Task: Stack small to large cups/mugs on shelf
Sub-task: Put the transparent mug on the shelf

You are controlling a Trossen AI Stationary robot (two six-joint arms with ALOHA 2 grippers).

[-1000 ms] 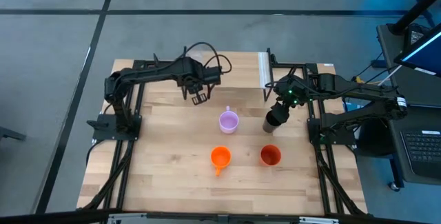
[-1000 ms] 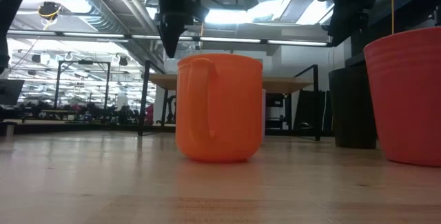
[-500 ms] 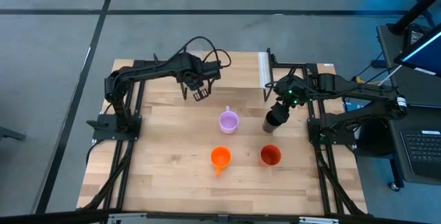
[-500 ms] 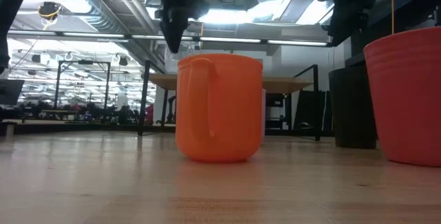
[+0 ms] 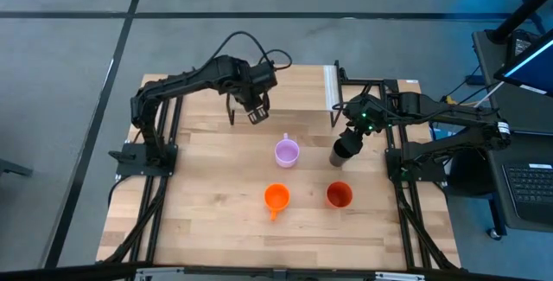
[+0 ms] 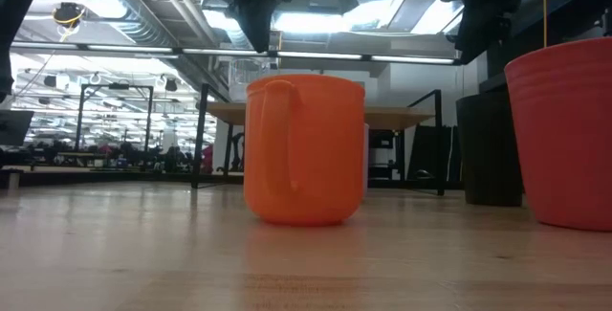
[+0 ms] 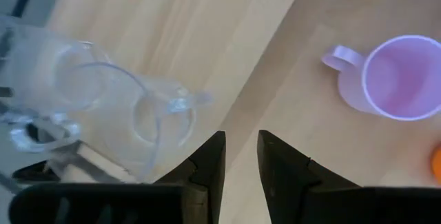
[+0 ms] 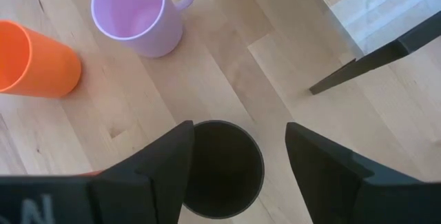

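Two clear glasses [image 7: 69, 65] [image 7: 162, 117] sit side by side on the shelf [image 5: 294, 86], close to its far edge. On the tabletop stand the lilac mug [image 5: 287, 152], the orange handled mug [image 5: 276, 197], the orange-red cup [image 5: 339, 195] and the black cup [image 5: 343, 151]. My left gripper [image 5: 256, 115] hovers over the shelf's near edge in front of the glasses, open by a narrow gap [image 7: 241, 148]. My right gripper [image 5: 350, 136] hangs open above the black cup [image 8: 224, 169], one finger to each side of its rim.
The shelf's white strip [image 5: 331, 86] and a black wire leg [image 8: 365, 62] are close to my right gripper. The lilac mug [image 8: 134, 14] and the orange-red cup [image 8: 34, 58] stand near the black cup. Bare tabletop [image 5: 199, 194] lies toward the left and near edges.
My left gripper has risen and moved a little toward the table's right and far edges, and its wrist has turned. The cups and mugs have stayed where they were.
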